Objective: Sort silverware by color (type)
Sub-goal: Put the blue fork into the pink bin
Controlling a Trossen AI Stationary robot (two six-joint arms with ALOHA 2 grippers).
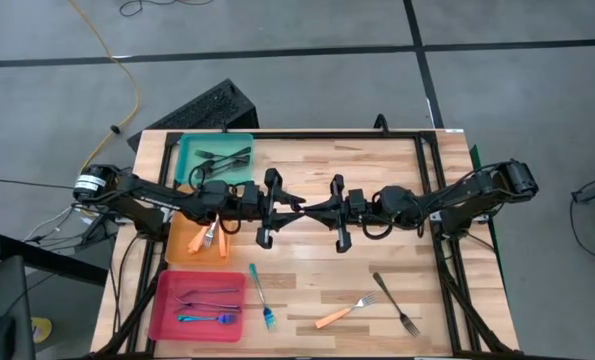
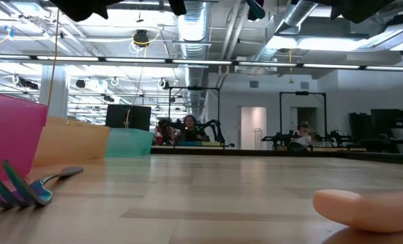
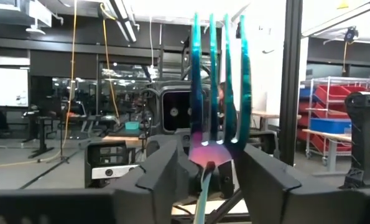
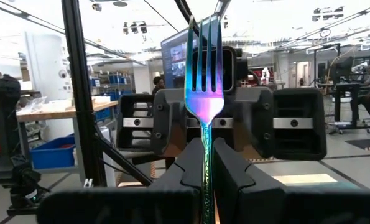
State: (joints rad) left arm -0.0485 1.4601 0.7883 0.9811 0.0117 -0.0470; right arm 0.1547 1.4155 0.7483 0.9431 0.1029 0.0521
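Observation:
An iridescent teal-purple fork [image 4: 204, 81] stands upright in the air over the table's middle, tines up. My right gripper [image 4: 208, 171] is shut on it. My left gripper [image 3: 206, 180] faces it from the table's left and is open, with a finger on either side of the fork [image 3: 219, 81]; I see no touch. In the high view both grippers [image 1: 282, 208] [image 1: 322, 210] meet nose to nose. A teal fork [image 1: 262, 298], an orange-handled fork [image 1: 345, 312] and a dark fork [image 1: 395, 303] lie flat on the wood. My right gripper pinches the fork's handle just under the neck [image 4: 206, 152] between its two fingers. The fingers come in level from the table's right and lie across the handle. The fork is lifted clear and upright, its head above the fingers.
Three trays line the table's left side: a teal tray [image 1: 189, 150] with dark forks, an orange tray [image 1: 177, 245] with orange forks, and a pink tray [image 1: 167, 300] with bluish forks. A black frame [image 1: 432, 180] edges the table. The low view shows fork tines [image 2: 18, 190] and an orange handle [image 2: 364, 210].

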